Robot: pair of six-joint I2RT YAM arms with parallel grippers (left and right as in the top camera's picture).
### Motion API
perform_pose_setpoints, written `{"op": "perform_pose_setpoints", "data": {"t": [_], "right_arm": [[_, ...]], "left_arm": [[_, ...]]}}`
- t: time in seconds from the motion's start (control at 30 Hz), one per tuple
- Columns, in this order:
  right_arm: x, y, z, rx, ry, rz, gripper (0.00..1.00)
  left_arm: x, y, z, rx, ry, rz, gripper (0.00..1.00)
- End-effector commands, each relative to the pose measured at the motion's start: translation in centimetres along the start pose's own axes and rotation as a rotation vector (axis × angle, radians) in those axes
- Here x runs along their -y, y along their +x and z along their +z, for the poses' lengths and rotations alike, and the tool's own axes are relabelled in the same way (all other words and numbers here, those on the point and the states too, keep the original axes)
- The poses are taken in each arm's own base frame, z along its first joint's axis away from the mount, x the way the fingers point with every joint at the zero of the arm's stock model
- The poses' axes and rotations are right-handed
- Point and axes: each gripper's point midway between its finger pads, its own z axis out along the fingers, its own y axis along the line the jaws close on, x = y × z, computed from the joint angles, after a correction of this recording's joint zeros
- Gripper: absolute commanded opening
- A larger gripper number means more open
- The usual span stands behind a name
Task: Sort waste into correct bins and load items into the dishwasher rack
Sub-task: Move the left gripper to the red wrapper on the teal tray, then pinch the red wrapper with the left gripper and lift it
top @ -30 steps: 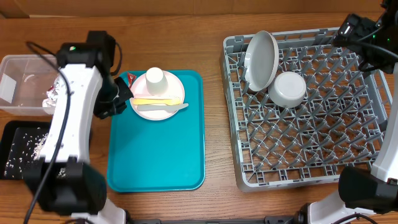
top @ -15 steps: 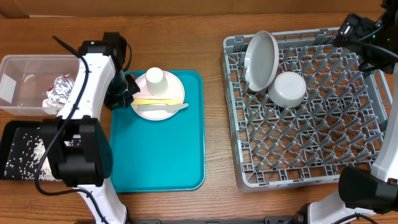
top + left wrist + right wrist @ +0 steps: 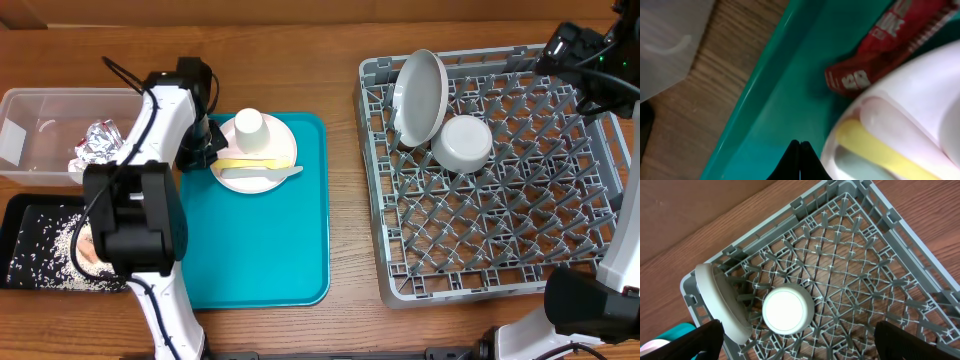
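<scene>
Looking at the left gripper (image 3: 800, 152), are its fingers apart?
— No. They are pressed tip to tip with nothing between them, close over the teal tray (image 3: 785, 100). I cannot tell whether they touch it.

Where does the wrapper (image 3: 880, 45) lie from there?
— Ahead of the tips and off to the right in the wrist view, apart from them. It lies flat on the teal tray, one edge tucked against the rim of the pink plate (image 3: 920, 75).

Does the overhead view show it too?
— Hardly. The arm's end covers that spot beside the plate, so only the wrist view shows it plainly.

What is just beside the tips?
— That plate's rim, on their right, with the yellow utensil (image 3: 875, 150) and a pale utensil (image 3: 852, 165) lying on it. From above, the cup (image 3: 248, 128) stands on the same plate.

What about the bins?
— The tub (image 3: 50, 165) sits left of the teal tray with foil (image 3: 97, 140) in it. The black tray (image 3: 15, 210) lies in front of it, toward the robot, scattered with rice (image 3: 40, 250).

And the right gripper (image 3: 799, 330)?
— Spread wide, holding nothing, above the far right corner of the rack (image 3: 865, 255). Well to its left the grey plate (image 3: 720, 305) stands on edge between pegs, and the bowl (image 3: 785, 311) sits mouth down just beside it.
</scene>
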Motion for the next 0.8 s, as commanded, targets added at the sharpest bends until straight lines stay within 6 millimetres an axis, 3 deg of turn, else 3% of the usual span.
{"op": "perform_pose_setpoints", "data": {"t": [0.0,0.33,0.77], "right_arm": [[0.1,-0.2,-0.3,0.011,0.003,0.004,1.00],[0.1,-0.2,-0.3,0.011,0.003,0.004,1.00],[0.1,-0.2,-0.3,0.011,0.003,0.004,1.00]], "left_arm": [[0.1,-0.2,1.5,-0.002,-0.032,0.026,0.04],[1.4,-0.7,1.5,0.016,0.028,0.023,0.04],[6.1,2.5,0.7,0.016,0.062,0.219,0.04]]}}
